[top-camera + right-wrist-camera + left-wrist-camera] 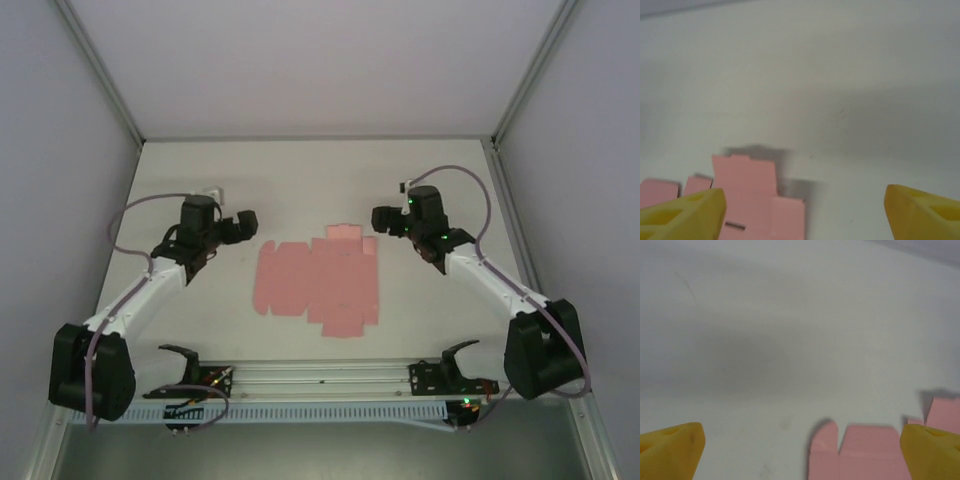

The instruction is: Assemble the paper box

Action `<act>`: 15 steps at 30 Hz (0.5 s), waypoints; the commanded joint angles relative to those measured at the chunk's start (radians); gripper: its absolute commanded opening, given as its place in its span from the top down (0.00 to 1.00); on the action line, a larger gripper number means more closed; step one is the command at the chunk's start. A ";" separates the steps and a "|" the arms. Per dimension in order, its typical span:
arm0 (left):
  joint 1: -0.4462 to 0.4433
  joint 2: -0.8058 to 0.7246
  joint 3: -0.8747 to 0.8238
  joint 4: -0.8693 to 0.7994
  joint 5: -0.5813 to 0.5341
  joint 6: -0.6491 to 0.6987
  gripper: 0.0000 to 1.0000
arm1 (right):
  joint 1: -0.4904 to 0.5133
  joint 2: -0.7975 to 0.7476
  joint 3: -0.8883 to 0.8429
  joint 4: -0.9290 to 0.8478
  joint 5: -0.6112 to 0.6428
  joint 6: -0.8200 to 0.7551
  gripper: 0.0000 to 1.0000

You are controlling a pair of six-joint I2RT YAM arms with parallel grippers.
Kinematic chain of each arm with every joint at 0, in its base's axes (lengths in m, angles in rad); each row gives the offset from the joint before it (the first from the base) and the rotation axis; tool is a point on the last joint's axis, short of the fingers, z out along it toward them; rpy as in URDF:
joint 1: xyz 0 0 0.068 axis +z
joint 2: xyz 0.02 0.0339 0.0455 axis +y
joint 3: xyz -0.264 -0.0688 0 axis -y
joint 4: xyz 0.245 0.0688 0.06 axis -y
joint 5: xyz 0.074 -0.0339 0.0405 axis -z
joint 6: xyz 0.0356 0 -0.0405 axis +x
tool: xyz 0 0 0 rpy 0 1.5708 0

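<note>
Paper box — flat pink die-cut sheet, unfolded, mid-worktop. Left gripper near its far left corner, right gripper near its far right corner — yellow fingers of both wide apart.

The paper box lies flat on the white surface as a thin sheet with bare room all round it. Nothing rises between it and the left pincer or the right pincer, one at either side. Grey walls close the surface at left, right and back.
</note>
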 commanded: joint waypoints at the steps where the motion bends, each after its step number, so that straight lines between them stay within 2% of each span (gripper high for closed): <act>1: -0.048 0.057 -0.010 -0.110 0.081 -0.068 0.00 | 0.068 0.061 0.036 -0.109 -0.048 0.104 0.23; 7: -0.074 0.109 -0.061 -0.076 0.099 -0.102 0.00 | 0.191 0.187 0.064 -0.083 -0.064 0.154 0.33; 13: -0.074 0.134 -0.099 -0.032 0.161 -0.098 0.00 | 0.210 0.316 0.061 0.002 -0.108 0.204 0.44; 15: -0.074 0.143 -0.102 -0.034 0.184 -0.091 0.00 | 0.210 0.360 0.050 0.015 -0.100 0.218 0.51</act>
